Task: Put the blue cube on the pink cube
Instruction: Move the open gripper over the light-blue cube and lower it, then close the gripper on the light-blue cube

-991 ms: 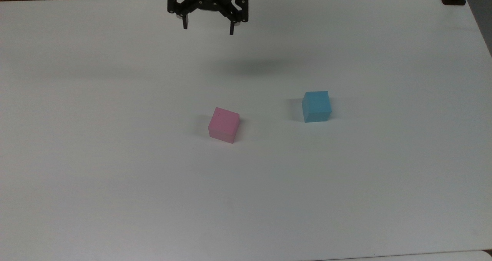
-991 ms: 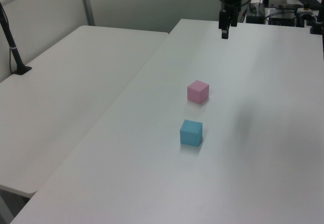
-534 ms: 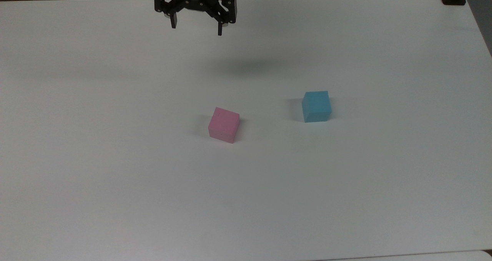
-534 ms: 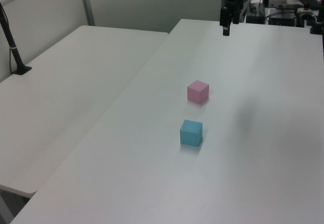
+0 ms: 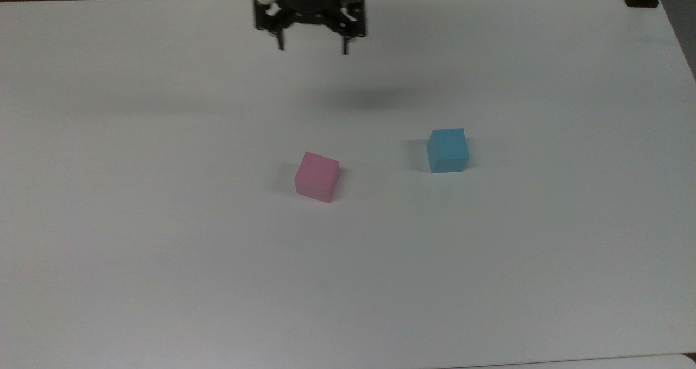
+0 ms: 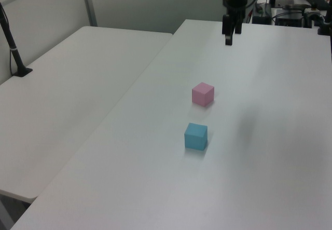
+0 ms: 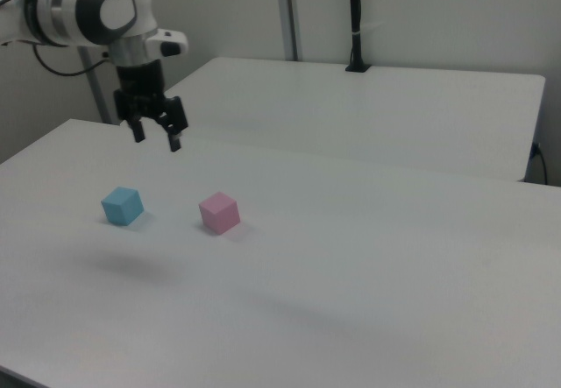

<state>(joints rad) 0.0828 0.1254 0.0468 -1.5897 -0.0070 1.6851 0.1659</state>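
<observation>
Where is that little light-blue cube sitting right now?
The small matte light-blue cube rests on the white table, to the right of the pale-pink cube in the top view, apart from it and untouched.

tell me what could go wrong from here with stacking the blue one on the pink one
1. The hand hangs open above the far part of the table, holding nothing; a misjudged descent could knock the blue cube instead of straddling it.
2. The pink cube sits turned relative to the blue cube in the top view, so a placement without matching rotation may overhang and tip.
3. The cubes stand fairly close; the carry could bump the pink cube.
</observation>
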